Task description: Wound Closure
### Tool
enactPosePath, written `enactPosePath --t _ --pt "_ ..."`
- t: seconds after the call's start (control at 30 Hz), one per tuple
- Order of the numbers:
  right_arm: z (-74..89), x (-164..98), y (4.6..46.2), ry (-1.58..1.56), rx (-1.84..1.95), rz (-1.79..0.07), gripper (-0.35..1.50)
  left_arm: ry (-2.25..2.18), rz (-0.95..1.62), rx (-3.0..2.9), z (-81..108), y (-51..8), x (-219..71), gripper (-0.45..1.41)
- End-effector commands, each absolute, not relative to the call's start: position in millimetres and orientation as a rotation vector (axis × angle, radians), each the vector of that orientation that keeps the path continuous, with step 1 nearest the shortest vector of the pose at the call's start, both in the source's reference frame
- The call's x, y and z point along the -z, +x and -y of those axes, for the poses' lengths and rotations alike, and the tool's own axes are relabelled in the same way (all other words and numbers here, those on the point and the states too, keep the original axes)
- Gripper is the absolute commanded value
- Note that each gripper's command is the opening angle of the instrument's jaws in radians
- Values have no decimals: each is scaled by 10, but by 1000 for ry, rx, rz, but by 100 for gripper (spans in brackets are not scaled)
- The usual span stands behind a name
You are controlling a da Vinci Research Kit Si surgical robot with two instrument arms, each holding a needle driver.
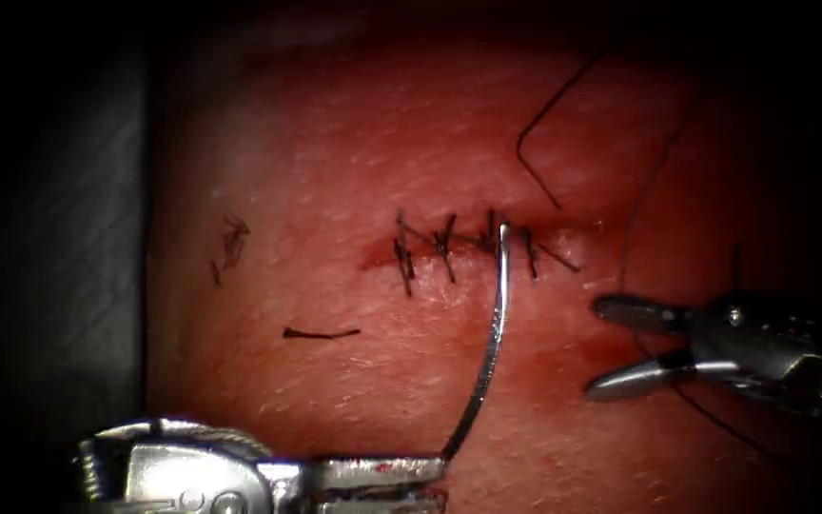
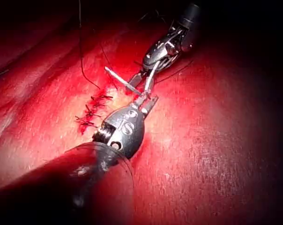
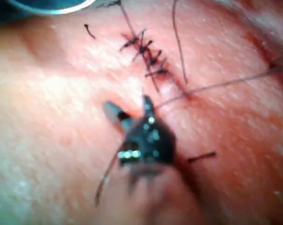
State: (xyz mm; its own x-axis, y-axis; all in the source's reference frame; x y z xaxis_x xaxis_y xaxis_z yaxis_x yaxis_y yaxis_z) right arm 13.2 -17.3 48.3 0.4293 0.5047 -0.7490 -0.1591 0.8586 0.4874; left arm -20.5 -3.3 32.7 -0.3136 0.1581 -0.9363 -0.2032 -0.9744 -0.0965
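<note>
The cut (image 1: 468, 243) runs across the tissue (image 1: 335, 143) with several dark stitches over it. My left tool (image 1: 382, 469) comes in from below, its jaws shut on the tail end of the curved needle (image 1: 493, 343). The needle arcs up and its tip meets the cut line between two stitches; I cannot tell if it has entered. The left wrist view shows the same hold, left tool (image 2: 148, 101) on the needle (image 2: 125, 82). My right tool (image 1: 594, 347) hovers right of the cut, jaws open and holding nothing; it also shows as right tool (image 3: 127, 107) near the stitches (image 3: 144, 51).
The dark thread (image 1: 625, 257) loops over the tissue on the right, past the right tool's jaws. A loose cut end of thread (image 1: 321, 333) lies left of and below the cut. Dark marks (image 1: 233, 238) sit further left. The tissue's left edge (image 1: 147, 286) drops to dark bench.
</note>
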Motion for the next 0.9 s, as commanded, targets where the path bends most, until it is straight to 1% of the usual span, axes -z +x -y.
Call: enactPosePath --t 0.03,0.07,0.1,0.13,0.17,0.3,0.4,0.53,0.8,0.9 --pt "182 -490 144 345 -423 -1059 133 -1702 -152 -2392 26 -206 -327 -45" --pt "182 -490 147 333 -421 -1070 133 -1705 -207 -2397 23 -204 -325 -45" --pt "181 -491 151 305 -417 -1082 131 -1723 -323 -2391 14 -201 -320 -45" --pt "181 -491 153 294 -422 -1086 131 -1715 -369 -2397 11 -200 -318 -45" --pt "179 -492 161 242 -414 -1091 130 -1690 -502 -2397 -3 -193 -314 -45" --pt "176 -494 169 175 -388 -1067 130 -1655 -667 -2370 -25 -178 -306 -45" --pt "176 -495 163 149 -393 -1050 125 -1625 -805 -2305 -48 -158 -294 -45" --pt "173 -499 155 124 -409 -1019 123 -1589 -849 -2263 -67 -136 -286 -45" --pt "164 -510 155 107 -412 -1005 121 -1578 -853 -2294 -61 -148 -308 -45" --pt "163 -512 157 105 -414 -1004 118 -1576 -855 -2297 -61 -149 -313 -45"
